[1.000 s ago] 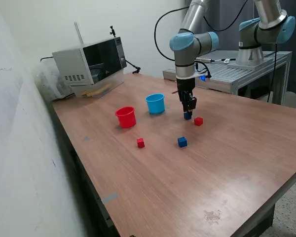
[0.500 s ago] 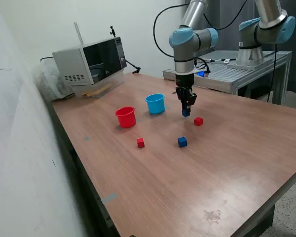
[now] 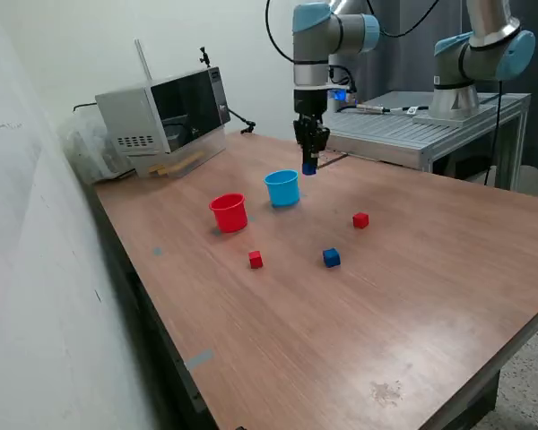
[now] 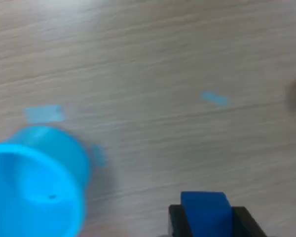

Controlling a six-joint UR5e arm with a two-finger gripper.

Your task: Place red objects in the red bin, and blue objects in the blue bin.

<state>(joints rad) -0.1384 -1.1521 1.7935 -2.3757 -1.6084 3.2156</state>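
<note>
One of two robot arms hangs above a wooden counter [image 3: 412, 269], its gripper [image 3: 310, 165] raised well clear of the surface and just beside the blue bin [image 3: 282, 188], towards the exterior view's right. The jaws are clenched on a small dark blue cube [image 4: 205, 211] — the wrist view shows it pinched squarely between two black fingers [image 4: 176, 222]. Held this high, the cube can pass over the bin's rim, so this looks like the carry towards a drop.

The blue bin stands upright and open. What shows of its inside in the wrist view looks bare apart from a dark speck, though the picture is blurred. The red bin [image 3: 229, 212] stands upright near it, on the exterior view's left; its inside cannot be seen.

Three cubes lie loose on the counter, well apart — a red cube [image 3: 255, 259] in front of the red bin, a second blue cube [image 3: 331, 258], and another red cube [image 3: 360, 219] beyond it.
</note>
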